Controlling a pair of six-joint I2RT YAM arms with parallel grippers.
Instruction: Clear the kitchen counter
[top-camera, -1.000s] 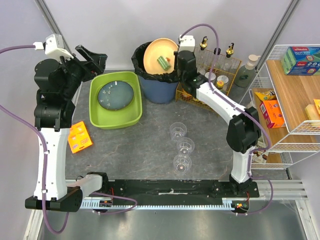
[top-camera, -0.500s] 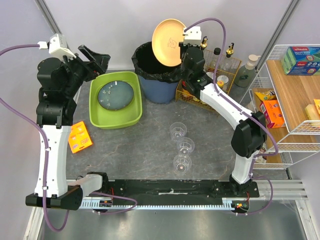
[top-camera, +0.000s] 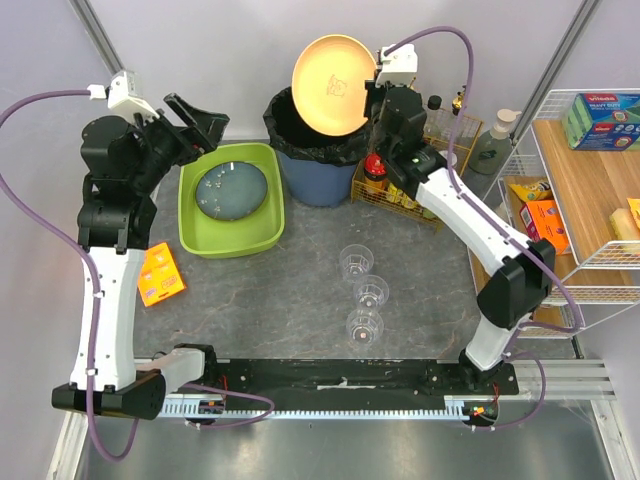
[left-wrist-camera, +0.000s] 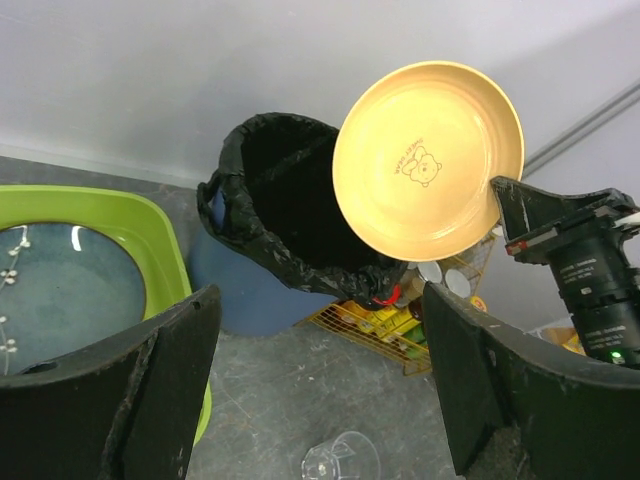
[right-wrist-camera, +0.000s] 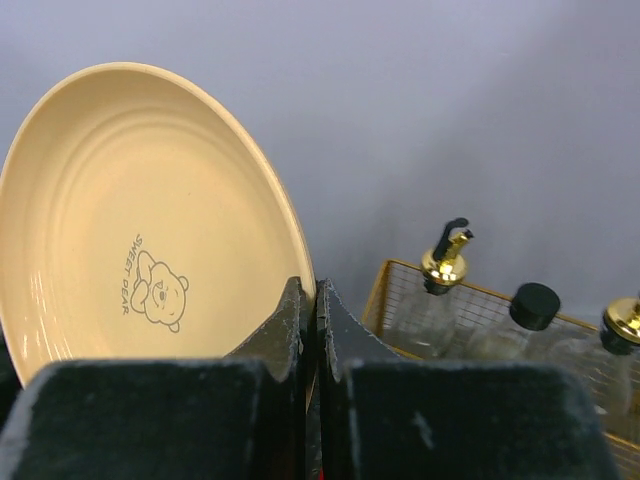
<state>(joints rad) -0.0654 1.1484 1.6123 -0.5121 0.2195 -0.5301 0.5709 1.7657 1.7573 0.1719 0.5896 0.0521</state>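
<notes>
I am clamping the yellow plate in my right pincer at top centre, over the bin; my left pincer is gaping empty

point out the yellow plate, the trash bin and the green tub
yellow plate (top-camera: 333, 85), top external view, middle of its tilted face
trash bin (top-camera: 318, 182), top external view, blue outer wall below the black liner
green tub (top-camera: 232, 242), top external view, near wall
</notes>
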